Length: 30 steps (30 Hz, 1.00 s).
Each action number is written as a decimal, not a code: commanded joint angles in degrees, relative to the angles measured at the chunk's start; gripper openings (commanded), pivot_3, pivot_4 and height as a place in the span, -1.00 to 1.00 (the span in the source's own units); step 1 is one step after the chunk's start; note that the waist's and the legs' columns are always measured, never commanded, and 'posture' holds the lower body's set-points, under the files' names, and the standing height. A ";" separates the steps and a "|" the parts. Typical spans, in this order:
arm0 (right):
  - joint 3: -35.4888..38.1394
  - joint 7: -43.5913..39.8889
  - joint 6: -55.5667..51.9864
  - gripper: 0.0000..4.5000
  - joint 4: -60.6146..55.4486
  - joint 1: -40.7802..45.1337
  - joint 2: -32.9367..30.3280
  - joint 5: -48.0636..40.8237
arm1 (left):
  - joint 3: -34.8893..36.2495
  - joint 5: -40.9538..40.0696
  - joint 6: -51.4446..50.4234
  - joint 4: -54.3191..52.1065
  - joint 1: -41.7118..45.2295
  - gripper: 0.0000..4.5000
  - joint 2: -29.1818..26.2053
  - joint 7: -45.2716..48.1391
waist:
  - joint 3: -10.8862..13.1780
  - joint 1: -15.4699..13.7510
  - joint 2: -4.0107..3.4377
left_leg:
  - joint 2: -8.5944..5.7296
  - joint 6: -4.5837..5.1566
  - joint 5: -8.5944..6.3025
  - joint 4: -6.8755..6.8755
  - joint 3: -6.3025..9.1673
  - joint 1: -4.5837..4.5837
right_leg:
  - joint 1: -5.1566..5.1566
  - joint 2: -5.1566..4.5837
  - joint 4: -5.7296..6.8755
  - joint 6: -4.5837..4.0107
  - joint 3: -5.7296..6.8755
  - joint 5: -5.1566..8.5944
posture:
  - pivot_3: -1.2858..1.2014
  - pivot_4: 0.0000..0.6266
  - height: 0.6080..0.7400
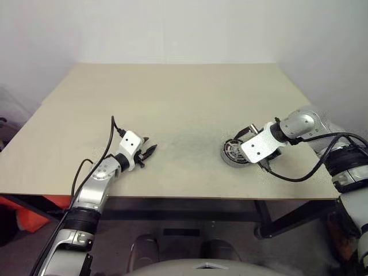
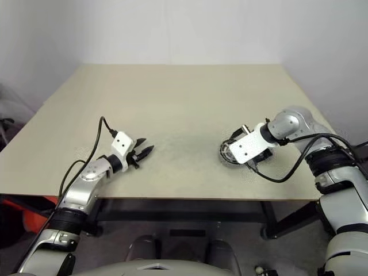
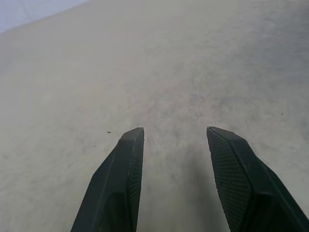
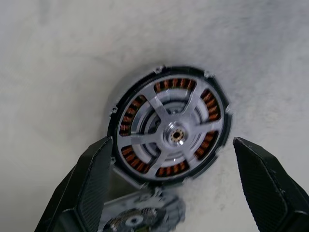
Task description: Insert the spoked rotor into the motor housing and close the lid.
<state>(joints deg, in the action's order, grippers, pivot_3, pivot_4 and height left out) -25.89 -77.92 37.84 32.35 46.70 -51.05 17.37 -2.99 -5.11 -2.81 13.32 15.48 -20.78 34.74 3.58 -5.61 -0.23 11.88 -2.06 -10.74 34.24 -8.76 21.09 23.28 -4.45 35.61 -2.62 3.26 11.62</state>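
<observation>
The motor housing (image 1: pixel 231 153) stands on the table at the right. In the right wrist view the shiny spoked rotor (image 4: pixel 174 135) lies inside it, with copper windings showing between the spokes. The lid (image 4: pixel 145 217), a grey notched disc, lies on the table right beside the housing, partly cut off. My right gripper (image 4: pixel 171 140) hangs over the housing, pointing steeply down, open wide, with its fingers (image 4: pixel 87 183) on either side and nothing held. At the left, my left gripper (image 1: pixel 146 154) hovers low over bare table, open and empty.
The beige table (image 1: pixel 172 103) stretches back to a white wall. Its front edge (image 1: pixel 172 195) runs just below both grippers. Black cables trail from both wrists.
</observation>
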 commanded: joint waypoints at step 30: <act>-1.17 1.27 5.67 0.60 6.30 1.97 0.46 4.71 | 0.57 -0.10 0.94 -1.90 -1.06 -0.03 -0.23 -0.47 | 0.00 0.27 0.00 | 0.00 0.03 -0.01 0.03 -0.02 -0.04 | 0.00 0.04 0.03 0.00 0.00 0.00 | 0.03 -1.00 1.00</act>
<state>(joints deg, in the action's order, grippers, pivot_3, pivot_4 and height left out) -27.52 -76.51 43.11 39.16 47.36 -50.08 22.45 -2.95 -5.10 -2.69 13.26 13.95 -20.66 34.48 3.57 -5.35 -0.23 11.88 -2.03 -10.76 34.27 -8.78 21.04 23.28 -4.41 35.64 -2.61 3.26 11.62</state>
